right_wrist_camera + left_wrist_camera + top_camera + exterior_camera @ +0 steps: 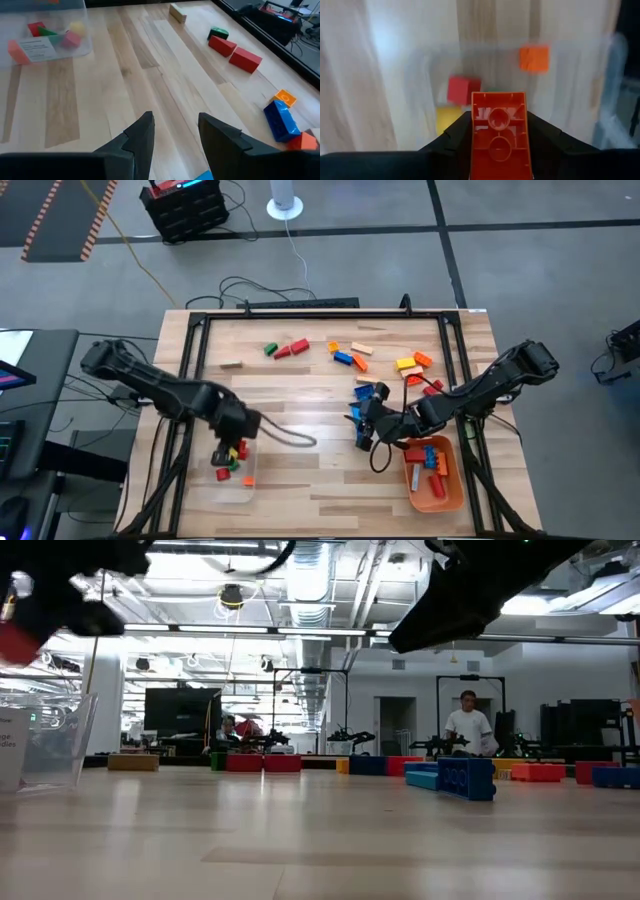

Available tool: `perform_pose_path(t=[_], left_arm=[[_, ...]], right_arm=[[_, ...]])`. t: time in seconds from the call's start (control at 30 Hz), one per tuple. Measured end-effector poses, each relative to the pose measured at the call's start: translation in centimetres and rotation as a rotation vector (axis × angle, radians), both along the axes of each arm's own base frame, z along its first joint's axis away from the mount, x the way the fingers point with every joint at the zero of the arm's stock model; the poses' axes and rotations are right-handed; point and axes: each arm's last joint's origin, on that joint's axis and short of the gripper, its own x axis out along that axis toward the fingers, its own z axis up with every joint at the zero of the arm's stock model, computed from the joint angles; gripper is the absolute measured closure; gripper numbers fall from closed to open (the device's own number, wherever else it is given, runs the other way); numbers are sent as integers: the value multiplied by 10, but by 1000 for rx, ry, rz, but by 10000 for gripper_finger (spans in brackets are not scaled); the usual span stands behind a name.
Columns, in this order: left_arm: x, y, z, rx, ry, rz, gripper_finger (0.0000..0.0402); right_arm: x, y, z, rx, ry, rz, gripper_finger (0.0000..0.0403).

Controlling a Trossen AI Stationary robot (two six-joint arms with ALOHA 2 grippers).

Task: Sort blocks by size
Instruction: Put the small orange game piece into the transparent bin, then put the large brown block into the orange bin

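**A:** Why is the left pincer (pixel 499 150) hanging where it is, at the lower left of the overhead frame?

**B:** It is pinching a red brick (pixel 499 131) between its two fingers, hollow underside toward the wrist camera, and it hangs right over the clear tray (pixel 235 480). The bricks already in that tray, a red cube (pixel 463 90), a yellow one (pixel 448 117) and an orange one (pixel 534 58), are all short pieces, so the tray looks like the bin for small ones. Holding the brick above them is probably the lead-up to a drop.

**A:** And the right pincer (pixel 175 131)?

**B:** Its fingers stand apart with nothing between them. In the overhead frame it sits right of centre, beside a blue brick (pixel 366 393) and just left of the orange tray (pixel 452 498), which holds several longer bars. That suggests the orange tray takes the big pieces and this arm is lining up for its next pick.

**A:** Where is the rest of the work?

**B:** Still loose on the table (pixel 300 390): two red bricks (pixel 292 348) and a green one (pixel 270 349) near upper centre, a tan one (pixel 232 364) to their left, and a scatter of orange, blue and yellow pieces (pixel 352 355) toward the upper right. The sort looks well short of finished.
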Motion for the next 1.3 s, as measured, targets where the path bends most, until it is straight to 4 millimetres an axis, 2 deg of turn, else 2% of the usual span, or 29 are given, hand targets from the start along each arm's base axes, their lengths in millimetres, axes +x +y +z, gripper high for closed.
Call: perform_pose_path(t=[0.07,0.13,0.27,0.37,0.47,0.57,0.63,0.7,1.0,1.3], left_arm=[[-2,-6,-13,23,61,-22,262],[-1,-11,-24,42,109,-24,238],[4,-12,-31,66,166,11,188],[8,-11,-22,61,168,24,164],[10,-8,-4,52,147,18,156],[10,2,15,186,76,18,155],[7,14,22,348,26,29,154],[4,30,24,426,7,42,154],[-15,129,-9,427,73,179,177],[-18,202,-42,402,100,267,187]], right_arm=[[0,0,0,0,0,0,220],[0,0,0,0,0,-1,220],[0,0,0,7,3,9,220],[0,0,0,8,3,11,220],[0,0,0,9,4,11,220],[0,0,0,9,4,11,220],[0,0,0,9,4,11,220],[0,0,0,9,4,12,220],[1,0,0,-4,4,18,220],[3,-3,2,-6,-15,16,220]])
